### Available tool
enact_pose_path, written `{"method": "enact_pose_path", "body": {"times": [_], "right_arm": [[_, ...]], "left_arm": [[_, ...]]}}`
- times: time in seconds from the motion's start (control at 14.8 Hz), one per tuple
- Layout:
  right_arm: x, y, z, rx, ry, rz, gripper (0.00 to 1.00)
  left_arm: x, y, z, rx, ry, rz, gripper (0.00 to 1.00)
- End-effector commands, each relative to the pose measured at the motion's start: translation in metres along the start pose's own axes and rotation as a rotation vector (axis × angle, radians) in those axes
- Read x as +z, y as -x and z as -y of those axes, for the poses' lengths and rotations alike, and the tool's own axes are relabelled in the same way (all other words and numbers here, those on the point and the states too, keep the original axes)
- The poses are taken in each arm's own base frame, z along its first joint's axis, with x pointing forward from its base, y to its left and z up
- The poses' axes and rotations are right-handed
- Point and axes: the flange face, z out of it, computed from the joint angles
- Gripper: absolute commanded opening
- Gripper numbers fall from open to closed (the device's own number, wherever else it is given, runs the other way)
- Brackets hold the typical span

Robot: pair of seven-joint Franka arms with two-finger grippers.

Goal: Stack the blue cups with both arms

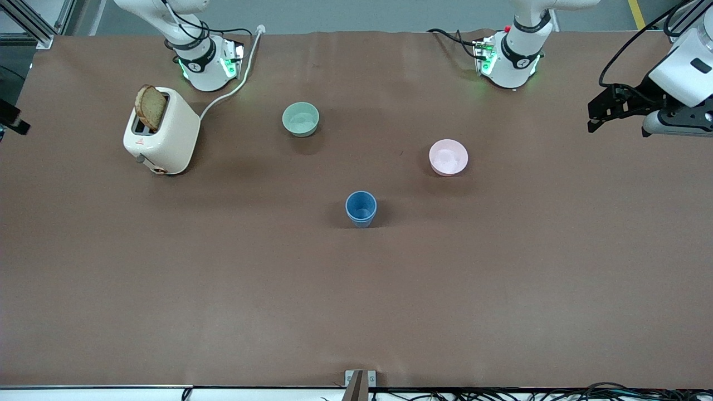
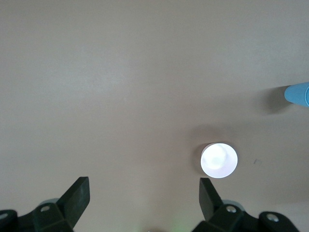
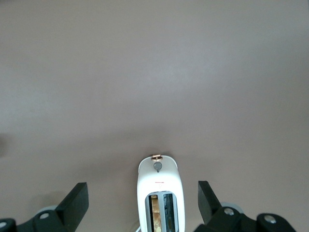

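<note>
From my console, I saw one blue cup (image 1: 361, 208) upright near the middle of the table (image 1: 356, 301), nearer the front camera than both bowls. It looked like a single tumbler, though I judged the pair might already be nested, since no second cup showed anywhere.

The left gripper (image 2: 143, 193) hung high over the table's edge at the left arm's end, fingers spread and holding nothing. Its wrist camera took in the pink bowl (image 2: 219, 160) and a sliver of the cup.

The right gripper (image 3: 142, 195) was moving, jaws also parted and empty, over the toaster (image 3: 159, 193) by the corner at the right arm's base, a bread slice (image 1: 151, 107) standing in its slot. The green bowl (image 1: 301, 118) sat toward the base edge, mid-table.

Only the left arm seemed parked clear, waiting.
</note>
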Motion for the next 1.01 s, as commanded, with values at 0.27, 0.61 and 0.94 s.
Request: {"method": "enact_pose_path", "body": {"times": [0.27,0.61,0.94], "right_arm": [[-0.027,0.002,0.009,-0.025,0.038,0.030,1.00],[-0.010,0.001,0.011,-0.033,0.029,0.068,1.00],[-0.001,-0.007,0.015,-0.039,-0.015,0.045,1.00]], "left_arm": [[-0.003,0.002,-0.005,-0.045,0.000,-0.004,1.00],[-0.007,-0.005,-0.003,-0.042,0.000,-0.014,1.00],[-0.008,-0.005,-0.002,-0.036,0.000,-0.014,1.00]]}}
